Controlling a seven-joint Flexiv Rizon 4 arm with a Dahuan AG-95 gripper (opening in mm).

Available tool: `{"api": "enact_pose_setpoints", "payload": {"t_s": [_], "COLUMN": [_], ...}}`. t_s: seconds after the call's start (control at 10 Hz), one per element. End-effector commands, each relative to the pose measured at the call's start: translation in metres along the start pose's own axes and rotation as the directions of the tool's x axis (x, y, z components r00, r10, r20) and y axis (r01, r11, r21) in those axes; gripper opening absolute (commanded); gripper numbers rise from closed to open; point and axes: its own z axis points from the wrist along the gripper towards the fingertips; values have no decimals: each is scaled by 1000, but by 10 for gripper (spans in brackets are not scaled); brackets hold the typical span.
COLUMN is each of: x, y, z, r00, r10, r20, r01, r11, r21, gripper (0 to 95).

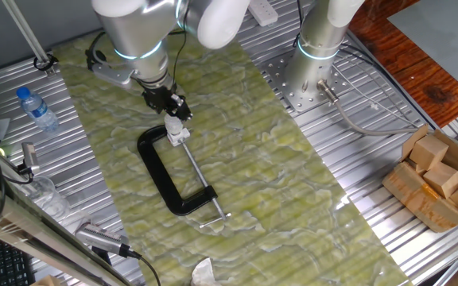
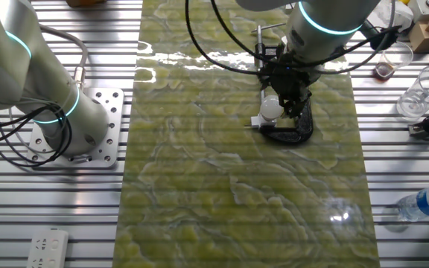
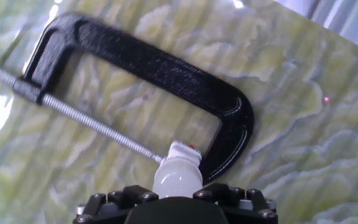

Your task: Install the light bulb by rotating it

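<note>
Gripper (image 3: 178, 202) closed on light bulb (image 3: 178, 175), C-clamp (image 3: 166, 74) just ahead. Risk: turning off-axis may jam the threads or shift the clamp.

Claw (image 1: 176, 111) over light bulb (image 1: 176, 127) at the upper jaw of a black C-clamp (image 1: 165, 176), clamp flat on the green-covered counter (image 1: 277, 183), water bottle (image 1: 36, 109) left, wooden blocks (image 1: 440, 171) right
</note>
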Motion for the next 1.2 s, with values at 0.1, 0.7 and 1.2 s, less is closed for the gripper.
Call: {"api": "enact_pose_setpoints", "payload": {"t_s": [0.1, 0.7, 1.2], "x": [5, 7, 6], "y": [2, 4, 2], "z": [3, 11, 19], "r00": [997, 986, 982], "r10": [-83, -166, -189], "r20": [-4, 0, 11], "r01": [83, 166, 188], "r11": [997, 986, 982], "r21": [7, 17, 26], "gripper": [760, 760, 760]}}
